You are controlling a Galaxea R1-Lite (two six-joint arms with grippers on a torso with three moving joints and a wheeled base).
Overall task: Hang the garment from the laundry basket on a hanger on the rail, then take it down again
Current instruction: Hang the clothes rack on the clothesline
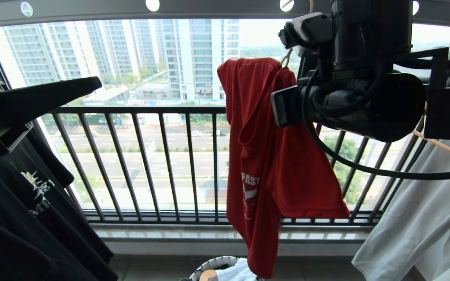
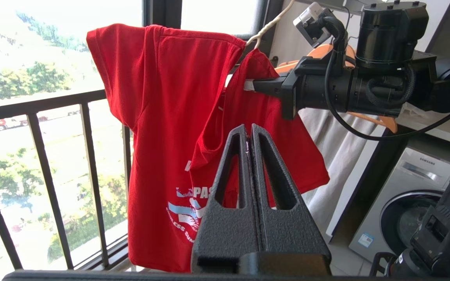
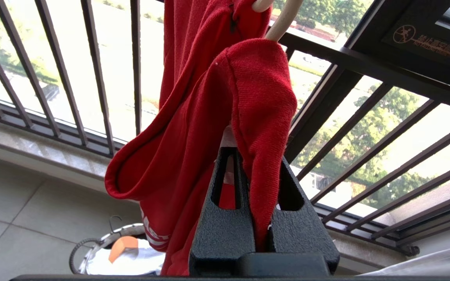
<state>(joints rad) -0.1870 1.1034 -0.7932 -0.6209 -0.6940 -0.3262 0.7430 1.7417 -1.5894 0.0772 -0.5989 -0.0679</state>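
Plainly, "PAST" on red garment (image 1: 272, 156) (white)

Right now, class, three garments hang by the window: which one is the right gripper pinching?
The bright red printed T-shirt in the middle; the right gripper is shut on its fabric. The black T-shirt and pale garment hang untouched.

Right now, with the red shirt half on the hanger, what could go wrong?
1. The bright red printed T-shirt hangs bunched and lopsided on the thin white wire hanger; it may slide off.
2. The right hand is shut on a fold of red cloth; pulling could drag the hanger askew.
3. The shirt hem hangs close above the small round white-rimmed basket and might catch there.
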